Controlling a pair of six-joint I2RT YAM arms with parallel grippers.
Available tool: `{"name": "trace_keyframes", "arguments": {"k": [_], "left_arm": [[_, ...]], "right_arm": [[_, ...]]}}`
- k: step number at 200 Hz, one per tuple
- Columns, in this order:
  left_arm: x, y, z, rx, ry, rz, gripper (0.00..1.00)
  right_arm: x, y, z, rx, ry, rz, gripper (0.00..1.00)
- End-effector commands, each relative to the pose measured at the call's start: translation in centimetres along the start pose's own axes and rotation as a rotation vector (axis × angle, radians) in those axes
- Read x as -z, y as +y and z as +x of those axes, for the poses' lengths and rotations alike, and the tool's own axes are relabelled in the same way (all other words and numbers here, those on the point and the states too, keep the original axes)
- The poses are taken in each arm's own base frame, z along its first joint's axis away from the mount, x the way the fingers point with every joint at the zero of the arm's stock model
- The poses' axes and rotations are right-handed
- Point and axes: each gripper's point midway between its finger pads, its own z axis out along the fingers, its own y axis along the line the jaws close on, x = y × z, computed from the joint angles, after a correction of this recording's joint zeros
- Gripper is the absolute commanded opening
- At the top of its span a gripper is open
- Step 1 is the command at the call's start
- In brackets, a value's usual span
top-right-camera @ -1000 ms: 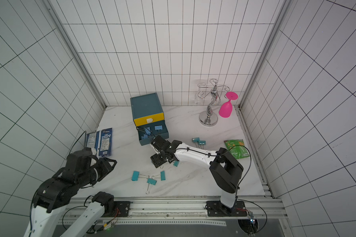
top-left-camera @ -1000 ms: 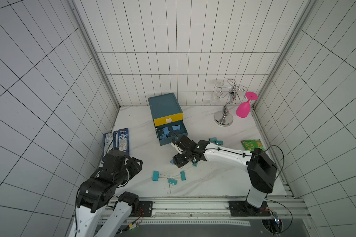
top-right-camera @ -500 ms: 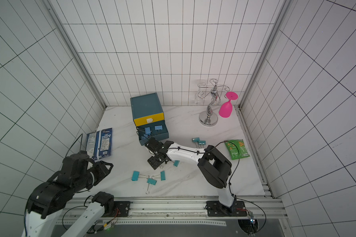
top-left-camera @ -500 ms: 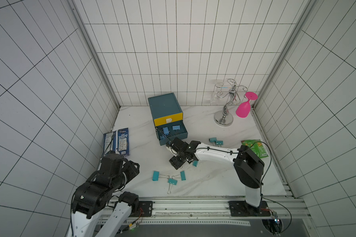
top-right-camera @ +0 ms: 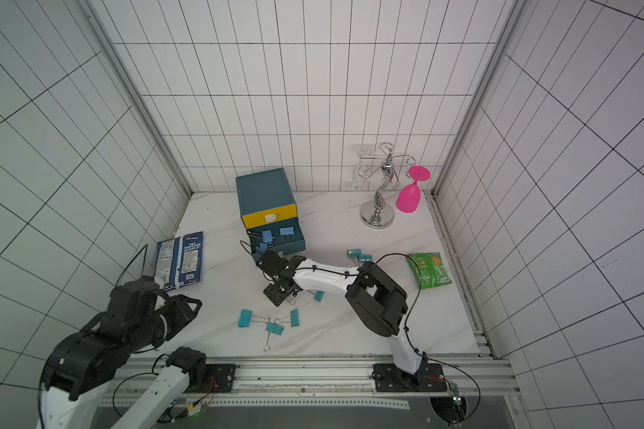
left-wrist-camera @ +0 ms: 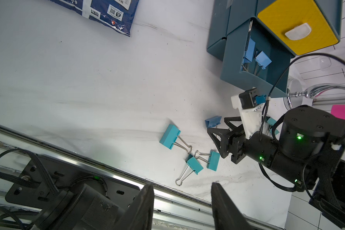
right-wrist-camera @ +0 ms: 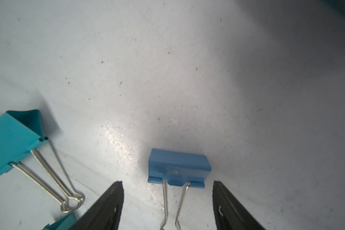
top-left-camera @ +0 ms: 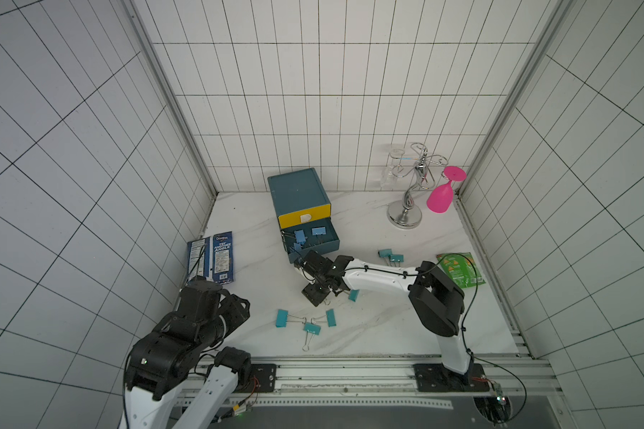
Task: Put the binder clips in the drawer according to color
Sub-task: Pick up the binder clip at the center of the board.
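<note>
The drawer cabinet [top-left-camera: 297,193] stands at the back, its yellow top drawer shut. Below it a teal drawer [top-left-camera: 331,243] is pulled out with several light-blue binder clips [top-left-camera: 299,236] inside. My right gripper [right-wrist-camera: 166,182] is open and low over the table just in front of that drawer. A blue binder clip [right-wrist-camera: 178,168] lies flat there, its wire handles running back between the fingers. It also shows in the left wrist view as the blue clip [left-wrist-camera: 213,121]. Teal clips [top-left-camera: 312,328] lie toward the front. My left gripper [left-wrist-camera: 182,184] is open and empty near the front rail.
Two more teal clips [top-left-camera: 390,255] lie right of the drawer. A blue snack bag [top-left-camera: 212,260] lies at the left, a green snack bag [top-left-camera: 460,269] at the right. A chrome glass stand [top-left-camera: 406,215] with a pink glass [top-left-camera: 440,197] stands at the back right.
My right gripper has moved left and a little forward over the blue clip, its elbow swinging left. My left arm has drawn back slightly toward the front.
</note>
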Motion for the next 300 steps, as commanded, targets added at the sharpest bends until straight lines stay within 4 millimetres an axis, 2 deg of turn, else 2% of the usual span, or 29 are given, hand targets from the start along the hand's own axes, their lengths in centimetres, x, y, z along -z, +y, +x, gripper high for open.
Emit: {"name": "trace_keyframes", "arguments": {"k": [1,73,148,181,207,239,300], "left_arm": [[0.7,-0.1,-0.5,-0.008,-0.03,0.005,0.5],[1.0,0.0,-0.5,-0.011,-0.029,-0.002,0.5],[1.0,0.1,-0.5,-0.014,-0.028,-0.004,0.5],[1.0,0.0,-0.5,-0.018,-0.029,-0.003,0.5],[1.0,-0.3,-0.7,-0.018,-0.033,0.006,0.5],[0.7,-0.9,-1.1,-0.014,-0.041,0.026,0.5],[-0.7,-2.8,-1.9,-0.017,-0.04,0.073,0.5]], "right_arm": [[-0.4,-0.5,-0.3,0.014,0.003,0.049,0.72],[-1.5,-0.3,-0.7,0.016,0.007,0.047,0.72],[-2.5,0.1,-0.2,0.002,0.03,0.026,0.61],[-2.0,0.0,-0.3,-0.013,0.015,0.027,0.54],[-0.6,0.0,-0.8,-0.03,-0.019,0.03,0.52],[2.1,-0.3,-1.5,-0.052,-0.076,0.038,0.52],[8.9,-1.2,-3.2,-0.112,-0.214,0.056,0.52]]}}
